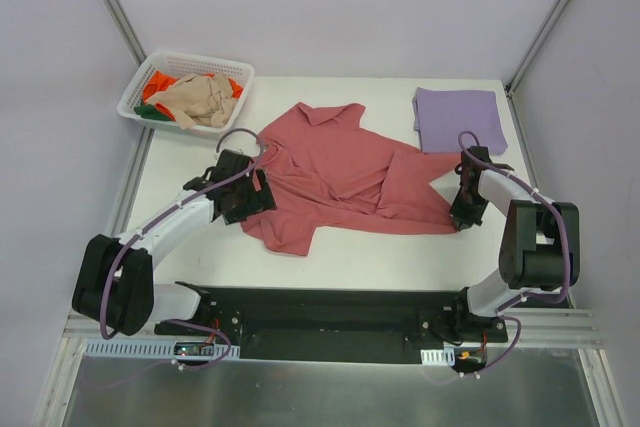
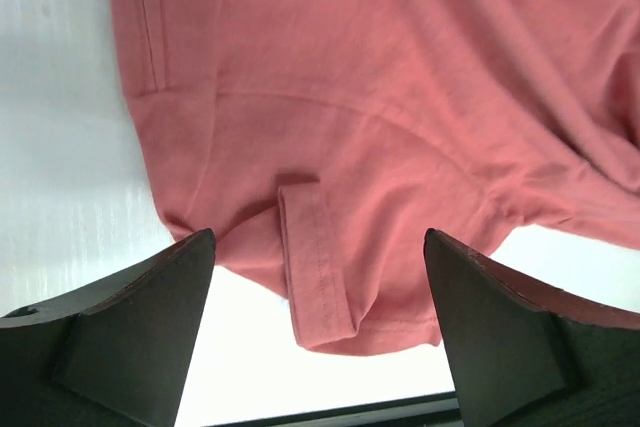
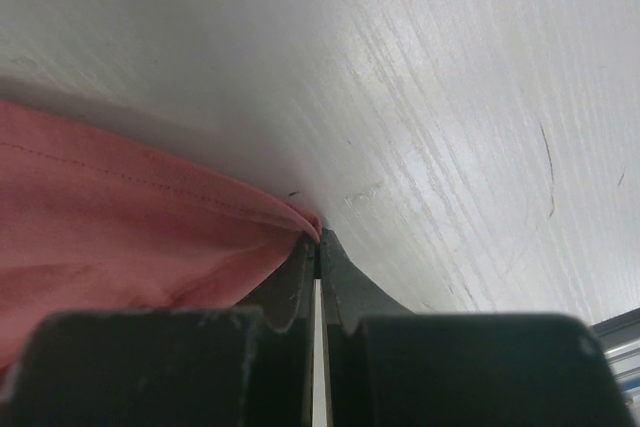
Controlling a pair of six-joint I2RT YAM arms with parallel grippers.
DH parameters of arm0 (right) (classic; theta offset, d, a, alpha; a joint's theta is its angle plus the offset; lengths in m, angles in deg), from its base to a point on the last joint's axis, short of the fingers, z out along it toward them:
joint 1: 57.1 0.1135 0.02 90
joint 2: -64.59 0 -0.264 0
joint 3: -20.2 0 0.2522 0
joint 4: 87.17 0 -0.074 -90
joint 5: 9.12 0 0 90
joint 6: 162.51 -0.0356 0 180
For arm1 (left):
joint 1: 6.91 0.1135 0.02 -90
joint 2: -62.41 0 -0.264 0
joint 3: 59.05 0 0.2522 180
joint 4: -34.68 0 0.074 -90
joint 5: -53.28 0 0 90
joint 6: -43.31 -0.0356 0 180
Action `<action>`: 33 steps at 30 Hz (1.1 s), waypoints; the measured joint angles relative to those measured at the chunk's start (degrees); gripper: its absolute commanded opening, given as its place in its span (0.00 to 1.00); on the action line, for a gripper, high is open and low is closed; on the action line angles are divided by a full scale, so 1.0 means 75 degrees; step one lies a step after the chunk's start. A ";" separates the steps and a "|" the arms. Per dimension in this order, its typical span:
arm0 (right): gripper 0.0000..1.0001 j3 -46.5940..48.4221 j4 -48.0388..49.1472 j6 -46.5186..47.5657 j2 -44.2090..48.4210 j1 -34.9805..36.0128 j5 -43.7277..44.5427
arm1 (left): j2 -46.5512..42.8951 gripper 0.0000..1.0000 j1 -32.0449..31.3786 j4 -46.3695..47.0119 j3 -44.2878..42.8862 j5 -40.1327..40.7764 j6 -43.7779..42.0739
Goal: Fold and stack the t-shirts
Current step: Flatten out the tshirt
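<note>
Right wrist: fingers [image 3: 347,282] pinch rose shirt [image 3: 120,217] edge.

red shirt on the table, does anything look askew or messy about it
Yes. The red shirt lies crooked and bunched, its right side folded over itself in wrinkles, a hem flipped over near the open left claw. The right claw pinches its corner.

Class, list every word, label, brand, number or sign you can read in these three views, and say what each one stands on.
No text can be read in any view.
The rose-red shirt, the lavender shirt and the white basket show no print, tag or logo.
The small board by the left arm's base is too small to read.
</note>
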 measured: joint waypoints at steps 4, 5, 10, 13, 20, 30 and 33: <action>0.00 -0.0003 0.0012 0.0003 0.0000 0.0000 -0.0017 | 0.0029 0.72 -0.0038 -0.0052 0.0198 -0.0195 0.0259; 0.00 -0.0006 0.0012 0.0003 0.0003 0.0000 -0.0020 | 0.0055 0.69 -0.0050 -0.0052 0.0233 -0.0198 0.0347; 0.00 -0.0009 0.0015 0.0003 0.0000 0.0000 -0.0017 | 0.0408 0.54 -0.0122 -0.0035 0.0455 -0.0189 0.0635; 0.01 -0.0012 0.0015 0.0003 0.0000 0.0000 -0.0017 | 0.0571 0.47 -0.0230 -0.0058 0.0463 -0.0195 0.0769; 0.01 -0.0009 0.0015 0.0003 0.0000 0.0000 -0.0017 | 0.0583 0.23 -0.0548 -0.0055 0.0463 -0.0187 0.0968; 0.00 -0.0012 0.0015 0.0006 -0.0006 0.0000 -0.0015 | 0.0119 0.00 -0.0711 -0.0262 0.0525 0.0055 0.1072; 0.00 -0.0009 0.0015 0.0006 -0.0012 0.0000 -0.0015 | -0.0434 0.00 -0.0799 -0.0522 0.0734 0.0210 0.1183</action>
